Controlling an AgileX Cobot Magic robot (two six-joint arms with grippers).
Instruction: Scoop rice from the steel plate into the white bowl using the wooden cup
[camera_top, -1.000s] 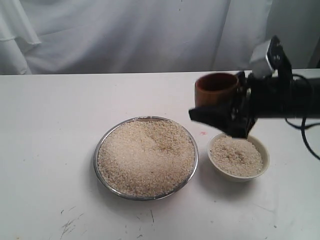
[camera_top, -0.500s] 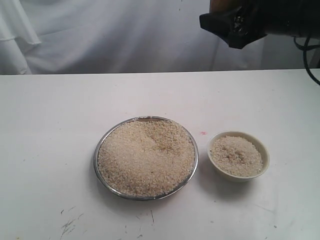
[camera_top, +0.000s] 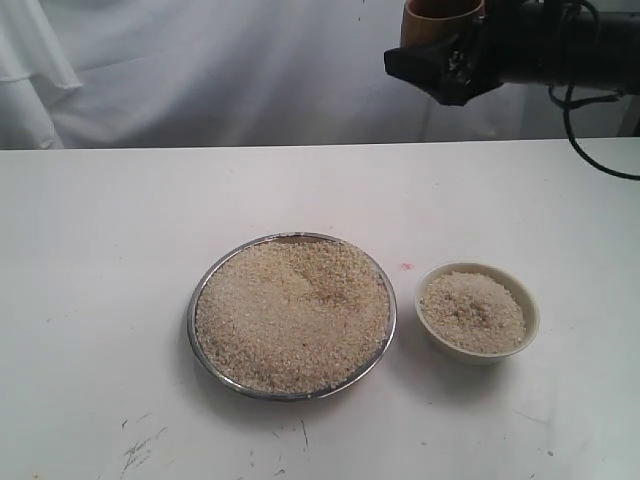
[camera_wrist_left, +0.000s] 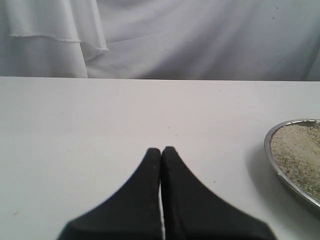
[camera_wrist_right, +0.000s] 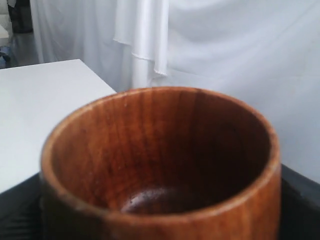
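- Your right gripper (camera_top: 447, 62) is up high at the far right, well above the table (camera_top: 100, 250), against the white cloth backdrop (camera_top: 200, 70).
- It's grasping the wooden cup (camera_top: 443, 14): jaws spread wide, one dark finger on either side of the cup's wall.
- The cup sits upright, mouth up, its top cut off by the edge of the exterior view.
- From the right wrist view, the cup (camera_wrist_right: 160, 165) fills the picture, and you see bare, glossy wood down to its bottom.
- Down on the table, the steel plate (camera_top: 191, 318) sits near the middle, heaped rim to rim with rice (camera_top: 290, 315).
- The white bowl (camera_top: 480, 352) stands just beside the plate on its right, a narrow gap between them, not touching.
- There's a mound of grain in the bowl as well, up to about the rim.
- The cup hangs behind the plate and bowl, well apart from both.
- A small pink speck (camera_top: 405, 267) lies on the table between plate and bowl.
- Your left gripper (camera_wrist_left: 161, 152) is clenched on nothing, fingertips pressed together, hovering over bare table.
- Its camera catches just the plate's rim (camera_wrist_left: 270, 137) off to one side, clear of the fingers.
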